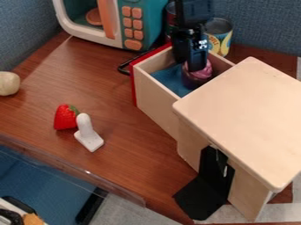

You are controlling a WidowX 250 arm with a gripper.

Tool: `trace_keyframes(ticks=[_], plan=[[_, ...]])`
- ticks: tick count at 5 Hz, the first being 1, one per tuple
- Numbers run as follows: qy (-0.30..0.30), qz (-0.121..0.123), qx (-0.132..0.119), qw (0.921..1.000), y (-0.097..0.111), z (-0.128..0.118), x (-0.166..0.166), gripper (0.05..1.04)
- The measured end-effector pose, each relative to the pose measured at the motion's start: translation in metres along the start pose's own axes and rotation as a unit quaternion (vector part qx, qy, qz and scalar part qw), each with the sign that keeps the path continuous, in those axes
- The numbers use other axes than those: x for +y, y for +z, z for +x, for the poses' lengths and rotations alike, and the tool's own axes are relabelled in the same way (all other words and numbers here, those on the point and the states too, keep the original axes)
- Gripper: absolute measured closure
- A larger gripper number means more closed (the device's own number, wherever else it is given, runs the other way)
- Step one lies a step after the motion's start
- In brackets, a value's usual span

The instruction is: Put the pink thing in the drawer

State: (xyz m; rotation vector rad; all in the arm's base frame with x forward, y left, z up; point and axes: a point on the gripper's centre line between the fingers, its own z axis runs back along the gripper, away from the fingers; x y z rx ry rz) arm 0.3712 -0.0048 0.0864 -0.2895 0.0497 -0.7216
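The black gripper [197, 65] hangs over the open wooden drawer [154, 85], at the upper right of centre. It is shut on the pink thing [200, 75], a swirled pink top on a dark purple cup. The pink thing is upright within the drawer's walls, above the blue drawer bottom [171, 78]. Whether its base touches that bottom cannot be told. The gripper covers part of the pink top.
The wooden cabinet top [247, 116] lies right of the drawer. Behind stand a toy microwave [143, 22] and a can [219, 35]. A strawberry [64, 117], a white piece [88, 135] and a pale round object [8, 83] sit left.
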Motion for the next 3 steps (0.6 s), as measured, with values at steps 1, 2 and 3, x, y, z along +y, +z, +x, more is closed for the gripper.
trace_keyframes(ticks=[1,2,3], plan=[[0.008,0.004,-0.041,0.9991,0.035,-0.023,0.005,0.083],[0.020,0.014,-0.070,0.9973,0.071,-0.047,0.006,0.083],[0.041,0.020,-0.081,0.9957,0.093,-0.081,0.021,0.083]])
